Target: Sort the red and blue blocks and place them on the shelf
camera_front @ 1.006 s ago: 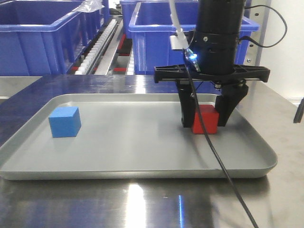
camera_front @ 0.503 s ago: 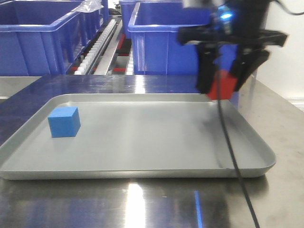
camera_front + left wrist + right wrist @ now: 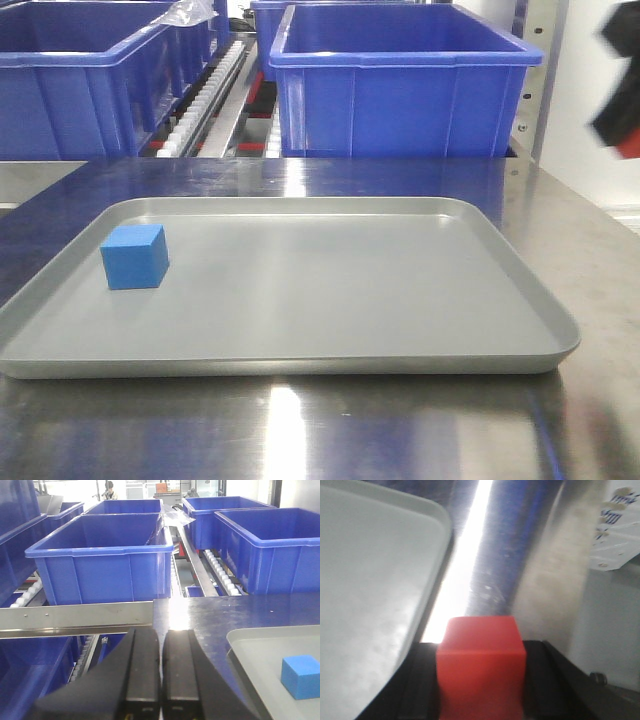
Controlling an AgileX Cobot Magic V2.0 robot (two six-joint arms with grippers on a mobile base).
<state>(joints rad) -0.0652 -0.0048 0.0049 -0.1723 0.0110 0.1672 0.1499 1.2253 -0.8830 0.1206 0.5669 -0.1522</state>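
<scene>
Contact at the right end effector (image 3: pixel 480 687) looks sound: its two dark fingers (image 3: pixel 420 685) are closed on the red block (image 3: pixel 480 650), one on each of two opposite flat faces, with the cube's top and front faces showing between them. The block reads as a small, stiff, matte cube, probably light and not at all fragile, so a modest squeeze should keep it. The flat parallel sides are the right place to hold it, centred on the faces rather than near an edge, where it could pivot or pop out. The wrist view puts the block in the air, seemingly just past the rounded corner of the grey tray (image 3: pixel 365 580) and above the bare steel desk (image 3: pixel 520 555). The front view shows only a blurred dark shape with a sliver of red at the right edge of the frame. The blue block (image 3: pixel 134 257) sits flat on the tray near its left side, with all its side faces free to be gripped in the same way. The left end effector (image 3: pixel 161 645) is well apart from it, fingers slightly open on nothing. Beyond lies the shelf (image 3: pixel 75 617), its steel rail fronting white roller tracks (image 3: pixel 220 575) and large blue bins (image 3: pixel 102 555).
</scene>
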